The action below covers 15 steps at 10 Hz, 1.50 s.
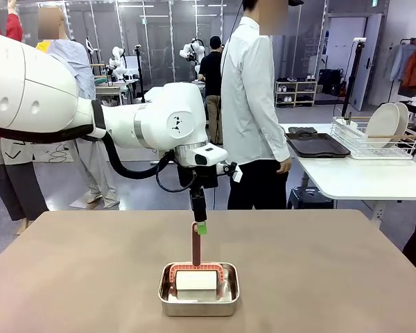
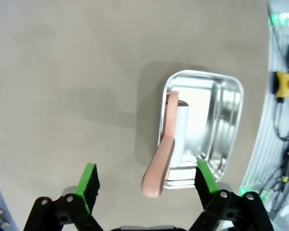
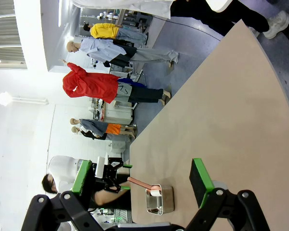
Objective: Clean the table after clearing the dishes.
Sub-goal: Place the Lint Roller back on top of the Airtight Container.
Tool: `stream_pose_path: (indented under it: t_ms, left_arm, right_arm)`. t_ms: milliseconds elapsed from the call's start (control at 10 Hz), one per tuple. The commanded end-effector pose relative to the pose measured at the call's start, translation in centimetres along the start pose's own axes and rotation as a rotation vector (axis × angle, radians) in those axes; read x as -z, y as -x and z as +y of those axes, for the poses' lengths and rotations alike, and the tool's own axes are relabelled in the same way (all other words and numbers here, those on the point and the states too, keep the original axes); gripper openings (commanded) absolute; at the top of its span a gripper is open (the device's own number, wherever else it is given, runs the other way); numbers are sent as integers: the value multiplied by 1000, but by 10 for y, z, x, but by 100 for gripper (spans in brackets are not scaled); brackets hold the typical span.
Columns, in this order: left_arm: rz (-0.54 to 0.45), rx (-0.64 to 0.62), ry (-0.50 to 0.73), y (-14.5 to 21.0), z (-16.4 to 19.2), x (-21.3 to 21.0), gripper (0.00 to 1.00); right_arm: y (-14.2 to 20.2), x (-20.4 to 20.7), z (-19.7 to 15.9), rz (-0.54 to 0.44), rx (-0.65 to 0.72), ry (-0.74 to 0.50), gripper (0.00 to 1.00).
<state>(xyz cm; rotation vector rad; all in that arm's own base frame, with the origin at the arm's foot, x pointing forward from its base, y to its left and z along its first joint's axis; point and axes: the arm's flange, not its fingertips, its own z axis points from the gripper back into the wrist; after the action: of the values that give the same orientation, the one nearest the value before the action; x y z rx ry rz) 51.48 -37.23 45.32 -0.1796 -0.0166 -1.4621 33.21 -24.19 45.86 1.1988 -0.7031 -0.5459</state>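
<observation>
A small steel pan sits nearest the camera on the taupe-brown table, with a white roller lying inside it. The roller's red handle rises upright out of the pan's far side. Just above the pan, the left gripper hangs over the top of the handle; in the left wrist view its green-padded fingers stand wide apart with the handle between them, touching neither. Beyond the pan a person stands at the table's far edge. Further right of the pan, on a white-topped table, lie dark brown trays beside a rack holding white plates. The right gripper is spread wide, holding nothing, high above the table with the pan far off.
</observation>
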Motion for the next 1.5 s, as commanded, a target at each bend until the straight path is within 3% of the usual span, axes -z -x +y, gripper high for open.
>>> stream_pose_path:
  t_ms: [0,200,300,500,800,1000,1200,1400]
  left_arm:
    - [-57,-224,-24,23,31,-48,100]
    - [-427,-529,117,93,42,-111,100]
    - [-542,-658,188,145,47,-129,100]
    - [-709,-1029,102,284,69,-155,100]
    - [-978,-1393,124,466,69,-144,100]
    - [-1199,-1514,174,544,62,-108,100]
    - [-1358,-1485,189,583,58,-77,100]
    - [-1448,-1546,195,615,49,-55,100]
  right_arm:
    - [0,-1,3,1,6,-8,100]
    - [0,-1,3,1,6,-8,100]
    - [0,-1,3,1,6,-8,100]
    - [0,-1,3,1,6,-8,100]
    - [0,-1,3,1,6,-8,100]
    - [0,-1,3,1,6,-8,100]
    - [0,-1,3,1,6,-8,100]
    - [0,-1,3,1,6,-8,100]
